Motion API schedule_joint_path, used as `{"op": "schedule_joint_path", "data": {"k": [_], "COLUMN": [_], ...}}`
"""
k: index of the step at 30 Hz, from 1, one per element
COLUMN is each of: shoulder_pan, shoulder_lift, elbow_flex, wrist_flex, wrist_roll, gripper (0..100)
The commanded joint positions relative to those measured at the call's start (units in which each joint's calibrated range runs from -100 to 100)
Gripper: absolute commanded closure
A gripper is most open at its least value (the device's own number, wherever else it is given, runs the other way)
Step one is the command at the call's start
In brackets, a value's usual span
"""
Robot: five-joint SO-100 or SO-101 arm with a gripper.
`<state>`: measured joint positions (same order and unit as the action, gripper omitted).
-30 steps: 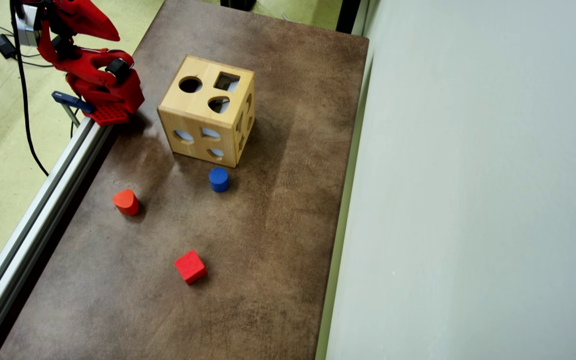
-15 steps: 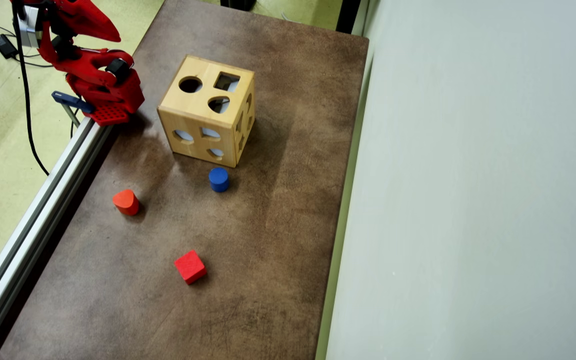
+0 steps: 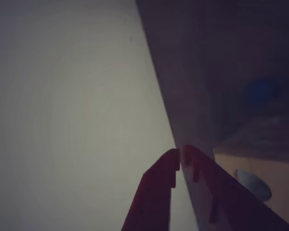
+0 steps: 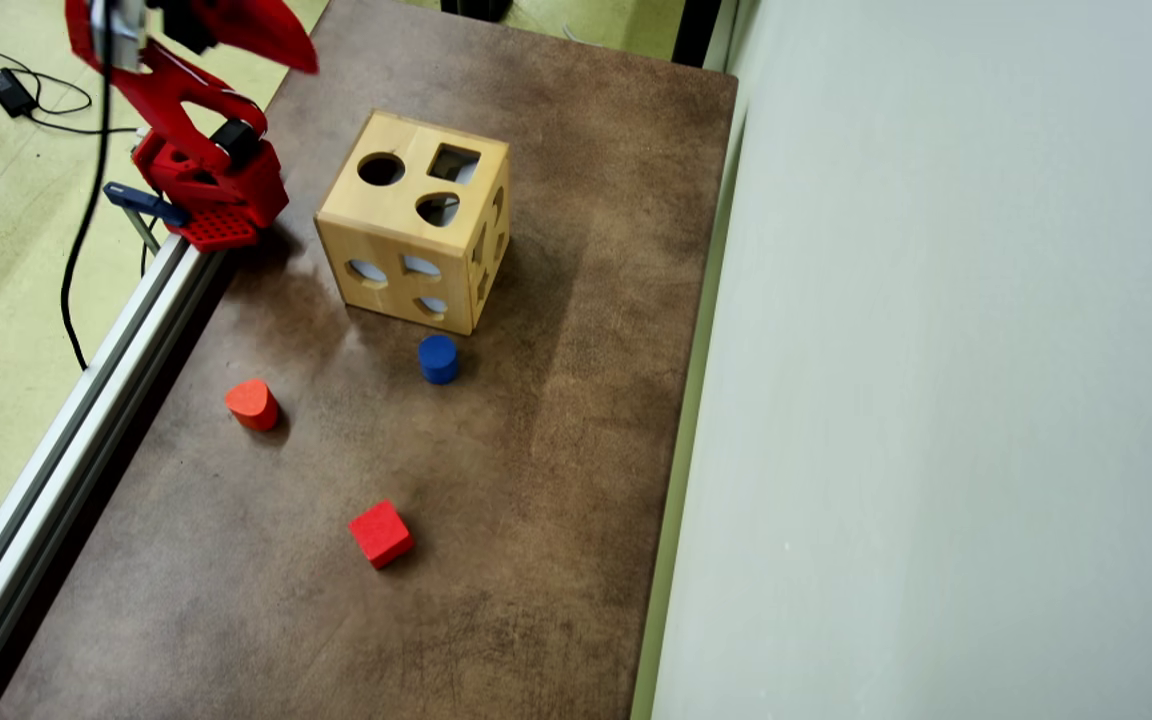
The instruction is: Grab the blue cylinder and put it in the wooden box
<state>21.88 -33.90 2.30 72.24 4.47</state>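
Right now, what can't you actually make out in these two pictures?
- Inside of the light wooden box with shape holes: overhead view, walls hide it.
- Small blue cylinder block: wrist view, only a dark blur.
- Red fingers: wrist view, lower parts cut off by the bottom edge; overhead view, motion-blurred at the top edge.

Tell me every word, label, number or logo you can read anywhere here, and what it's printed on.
None: no readable text in either view.
The box shows only cut-out holes, no print.
The blue cylinder, red cube and red rounded block are plain.
The red arm shows no legible marking.
The wrist view is too dark and blurred to read anything.
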Motion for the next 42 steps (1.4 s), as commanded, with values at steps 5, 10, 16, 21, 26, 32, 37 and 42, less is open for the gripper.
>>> {"op": "schedule_joint_path", "data": {"k": [5, 10, 16, 21, 26, 32, 37, 42], "shoulder_pan": [7.31, 6.35, 3.15, -0.49, -4.5, -4.65, -5.61, -5.69], "shoulder_lift": [23.83, 34.87, 42.77, 42.52, 43.03, 45.83, 51.1, 51.86], "elbow_flex": [-1.86, -2.39, -2.48, -2.48, -2.57, -2.39, -2.48, -2.48], "wrist_flex": [-8.5, -10.35, -12.04, -13.57, -15.98, -17.51, -17.59, -17.59], "wrist_roll": [0.29, 0.29, 0.29, 0.29, 0.34, 0.44, 4.44, 7.08], "gripper": [98, 98, 98, 98, 98, 98, 98, 98]}}
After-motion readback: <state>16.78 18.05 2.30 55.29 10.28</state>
